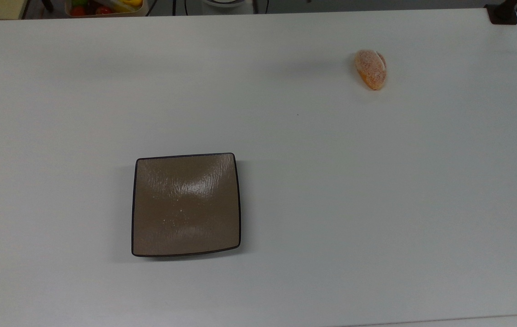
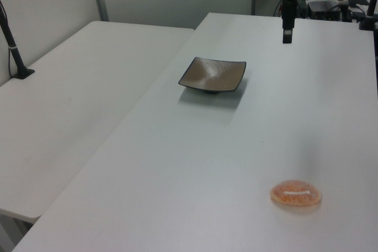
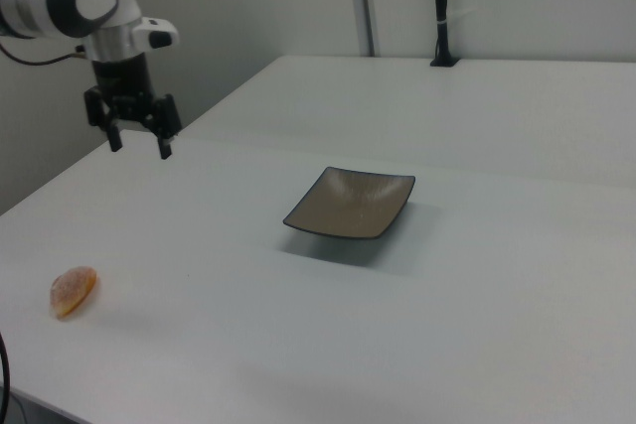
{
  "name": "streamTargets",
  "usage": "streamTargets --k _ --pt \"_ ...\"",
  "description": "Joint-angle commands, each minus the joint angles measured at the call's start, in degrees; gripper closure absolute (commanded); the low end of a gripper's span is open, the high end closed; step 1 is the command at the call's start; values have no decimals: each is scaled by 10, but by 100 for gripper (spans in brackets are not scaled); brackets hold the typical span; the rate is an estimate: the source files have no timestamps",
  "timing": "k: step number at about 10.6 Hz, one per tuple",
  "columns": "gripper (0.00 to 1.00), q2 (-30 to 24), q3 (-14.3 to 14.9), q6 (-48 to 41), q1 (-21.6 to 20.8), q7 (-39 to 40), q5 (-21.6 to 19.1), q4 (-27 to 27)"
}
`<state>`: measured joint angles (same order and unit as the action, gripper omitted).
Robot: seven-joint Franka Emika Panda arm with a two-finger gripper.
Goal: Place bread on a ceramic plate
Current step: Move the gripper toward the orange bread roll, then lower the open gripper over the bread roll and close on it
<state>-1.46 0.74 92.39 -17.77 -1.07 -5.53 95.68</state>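
Claw (image 3: 138, 139) open, empty, high over worktop (image 1: 376, 204); bread (image 1: 370, 69) at plate's (image 1: 186, 204) 2 o'clock, top view; your pinch may crush or roll it.

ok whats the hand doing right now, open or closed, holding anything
Hand: open, holding nothing, up in the air above the table, apart from the bread and the ceramic plate.
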Motion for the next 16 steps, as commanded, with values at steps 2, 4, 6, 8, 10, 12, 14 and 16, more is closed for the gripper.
streamTargets --k 2,4,6,8,10,12,14,16 --pt "0 -7 4 -12 -104 -7 -8 14" --pt "0 -5 -21 -7 -135 -18 -9 24" --pt "0 -2 -34 1 -158 -54 -12 49" --pt "0 -3 -58 71 -162 -70 -19 102" --pt "0 -2 -72 149 -163 -96 -23 158" --pt "0 -1 -87 252 -163 -116 -23 217" --pt "0 14 -92 335 -165 -117 -22 255" --pt "0 42 -93 368 -166 -125 -22 261"
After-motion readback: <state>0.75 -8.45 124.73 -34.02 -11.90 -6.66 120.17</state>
